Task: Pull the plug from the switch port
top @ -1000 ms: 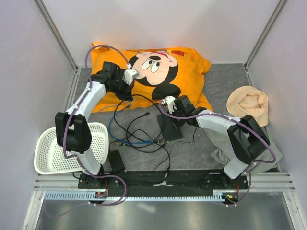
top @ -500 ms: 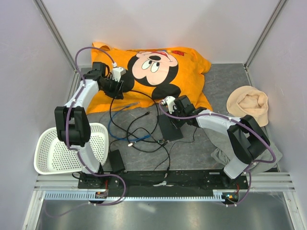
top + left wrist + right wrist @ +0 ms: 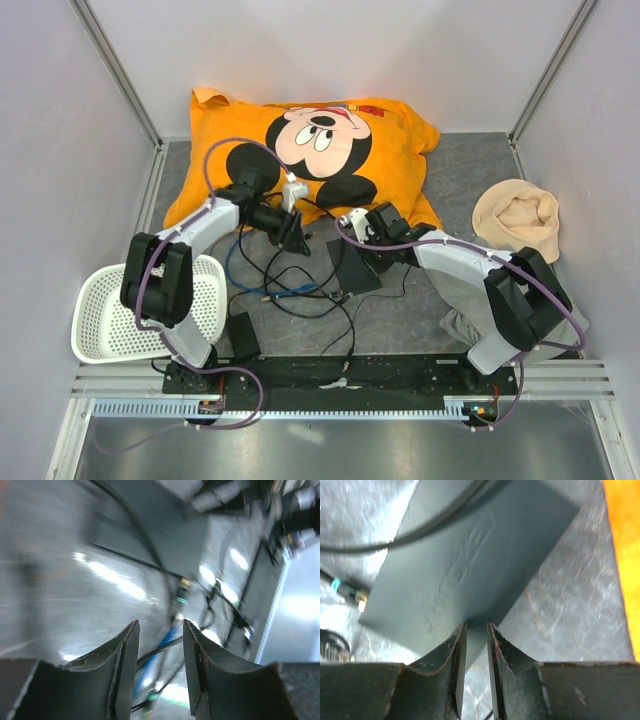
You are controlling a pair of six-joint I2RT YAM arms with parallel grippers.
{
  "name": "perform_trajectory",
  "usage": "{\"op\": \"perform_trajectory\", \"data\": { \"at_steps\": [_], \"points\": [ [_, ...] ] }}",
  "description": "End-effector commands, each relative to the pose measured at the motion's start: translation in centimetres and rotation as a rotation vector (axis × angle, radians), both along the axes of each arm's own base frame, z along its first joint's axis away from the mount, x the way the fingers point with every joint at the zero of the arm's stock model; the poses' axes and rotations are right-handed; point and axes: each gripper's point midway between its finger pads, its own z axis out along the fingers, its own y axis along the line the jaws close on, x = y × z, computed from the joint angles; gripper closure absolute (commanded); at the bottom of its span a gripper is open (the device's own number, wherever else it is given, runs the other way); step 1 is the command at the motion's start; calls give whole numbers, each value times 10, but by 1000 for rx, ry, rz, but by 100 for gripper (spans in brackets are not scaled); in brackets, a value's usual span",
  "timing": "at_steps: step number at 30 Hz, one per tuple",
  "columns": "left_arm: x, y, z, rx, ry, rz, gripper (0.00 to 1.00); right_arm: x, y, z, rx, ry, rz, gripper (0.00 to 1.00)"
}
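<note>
ok so the right gripper is down on the far edge of the flat black box, jaws nearly together with nothing pinched between them, so it hasn't got hold of the box itself. The plug, the one with the teal band and gold tip, sits right up against the box's near-left edge. I can't make out the switch port itself or tell if the plug is seated in it. A black cable lies across the top of the box. The left gripper hangs over the cable tangle just left of the box, by the front edge of the orange Mickey pillow. Its jaws are apart with nothing between them. Its wrist view is pretty smeared, but a blue cable and some black ones show below the fingers
</note>
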Motion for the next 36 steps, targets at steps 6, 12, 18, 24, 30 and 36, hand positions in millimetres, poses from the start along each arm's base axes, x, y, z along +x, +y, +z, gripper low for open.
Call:
{"op": "perform_trajectory", "data": {
  "at_steps": [6, 12, 18, 24, 30, 36],
  "points": [
    [-17, -55, -48, 98, 13, -22, 57, -25, -24, 1, -38, 43, -18, 69],
    [45, -39, -85, 351, -67, 182, 72, -19, -28, 4, -21, 45, -48, 69],
    [51, -85, -88, 220, 9, 104, 76, -6, -37, 10, -10, 33, -101, 69],
    [68, -121, -84, 191, -28, 38, 75, 1, -47, 12, 7, 42, -159, 69],
    [81, -85, -30, 217, -93, 129, 69, 8, -36, 28, 65, 34, -142, 70],
    [21, -66, 21, 79, -160, -6, 62, 6, -12, 37, 176, 87, -119, 70]
  ]
}}
